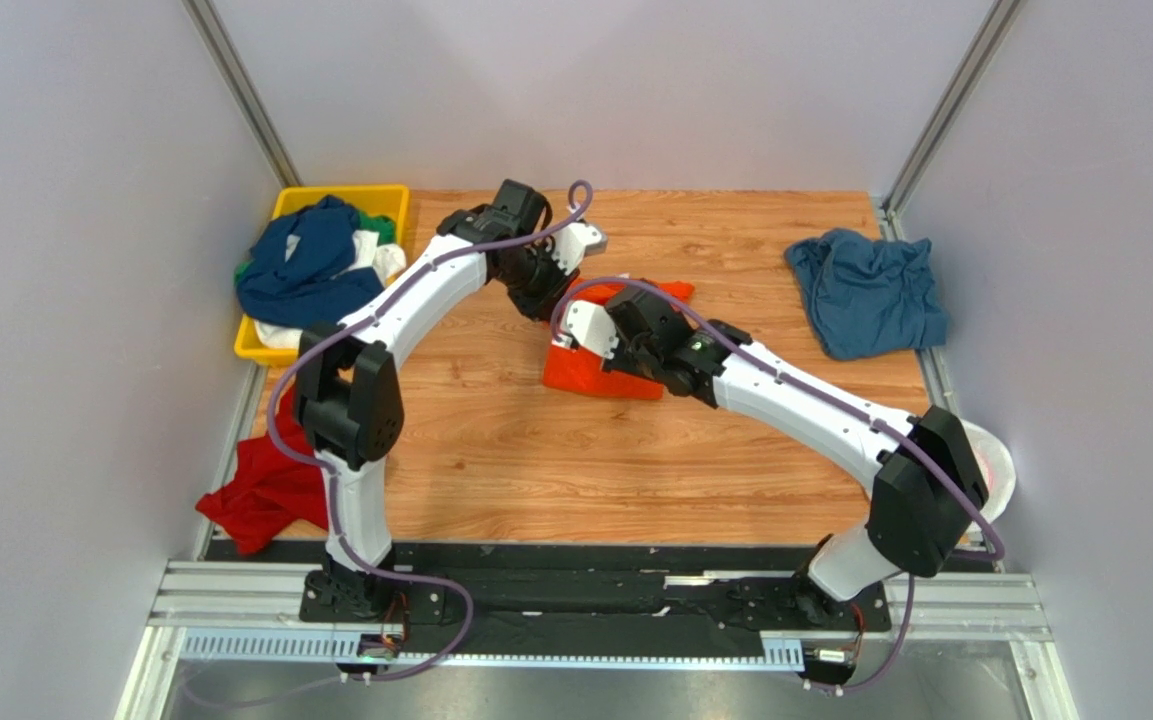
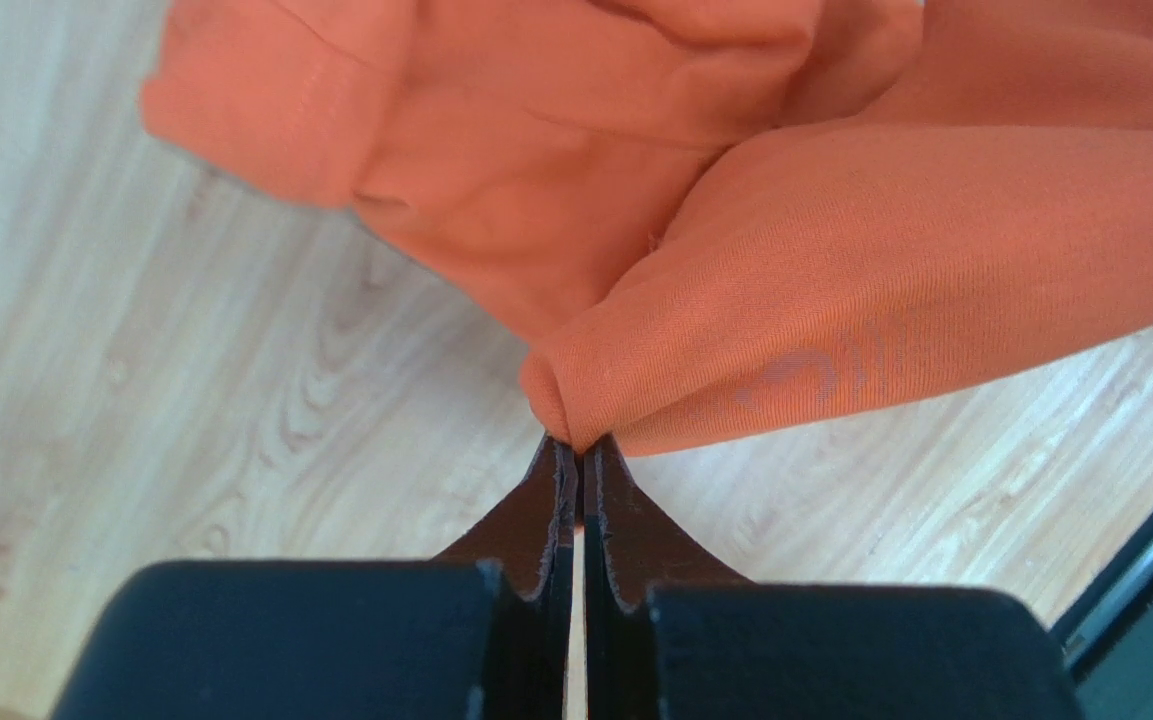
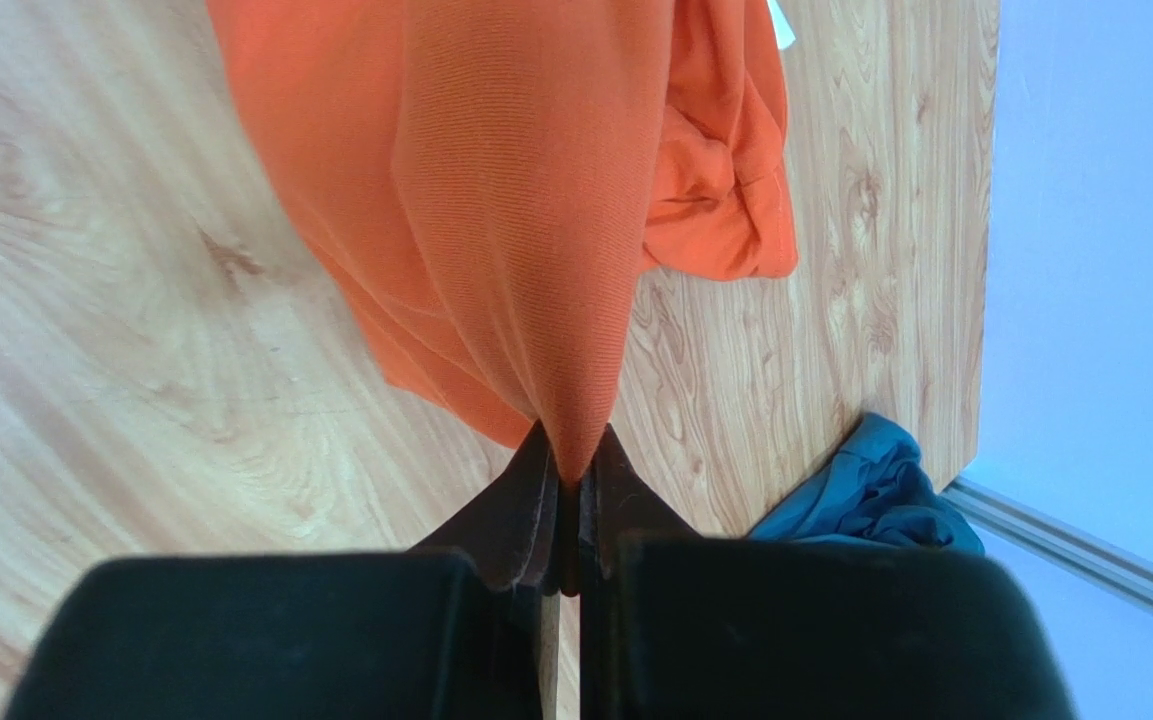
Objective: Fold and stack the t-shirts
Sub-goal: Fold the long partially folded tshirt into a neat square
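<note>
Orange knit cloth shows in both wrist views. The orange t-shirt lies bunched at the centre of the worktop, under the two wrists. The left fingers are pressed together on a rounded fold of it. The right fingers pinch a narrow pleat of the same shirt at their tips.

A faint pale mark shows on the cloth just right of the left fingers' tips, too washed out to read. A small white scrap at the top edge of the right wrist view is too small to read.

The overhead view shows one orange shirt and one steel-blue t-shirt, crumpled at upper right and well apart from the orange one. One red t-shirt lies at the worktop's left edge, lower left. One yellow tray at upper left holds a heap, with a navy t-shirt on top and white cloth and green cloth showing around it. How many garments are in that heap cannot be told. One round white-and-pink disc shows behind the right arm's elbow at the right edge.
</note>
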`<action>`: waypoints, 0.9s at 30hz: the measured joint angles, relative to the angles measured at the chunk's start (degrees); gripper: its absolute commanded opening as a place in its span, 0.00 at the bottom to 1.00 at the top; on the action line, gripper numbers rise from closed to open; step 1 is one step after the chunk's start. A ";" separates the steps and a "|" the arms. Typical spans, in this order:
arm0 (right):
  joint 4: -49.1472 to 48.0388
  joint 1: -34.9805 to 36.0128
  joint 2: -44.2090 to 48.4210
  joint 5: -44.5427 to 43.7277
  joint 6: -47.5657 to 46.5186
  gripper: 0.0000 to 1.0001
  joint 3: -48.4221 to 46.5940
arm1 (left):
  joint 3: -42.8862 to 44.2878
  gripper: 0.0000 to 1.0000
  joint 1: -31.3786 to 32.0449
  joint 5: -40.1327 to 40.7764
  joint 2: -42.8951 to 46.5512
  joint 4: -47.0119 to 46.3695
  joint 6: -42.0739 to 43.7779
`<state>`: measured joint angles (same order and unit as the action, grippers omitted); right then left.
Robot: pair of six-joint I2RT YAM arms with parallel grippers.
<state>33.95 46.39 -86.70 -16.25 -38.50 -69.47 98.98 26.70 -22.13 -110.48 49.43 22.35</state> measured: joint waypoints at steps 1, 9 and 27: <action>0.00 -0.85 -0.68 0.31 -0.48 0.00 -0.52 | 1.51 0.00 -0.02 0.17 -1.07 0.17 0.07; 0.07 -6.40 -5.44 2.73 -2.69 0.00 -5.11 | 16.04 0.00 -0.37 1.20 -9.46 4.42 0.83; -2.32 -13.81 -17.53 7.04 -5.55 0.00 -10.82 | 32.89 0.00 -0.61 3.41 -25.11 6.27 3.56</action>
<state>31.64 32.58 -104.22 -9.21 -44.05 -80.29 131.87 26.09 -18.72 -135.59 55.70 25.91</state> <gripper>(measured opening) 0.029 0.011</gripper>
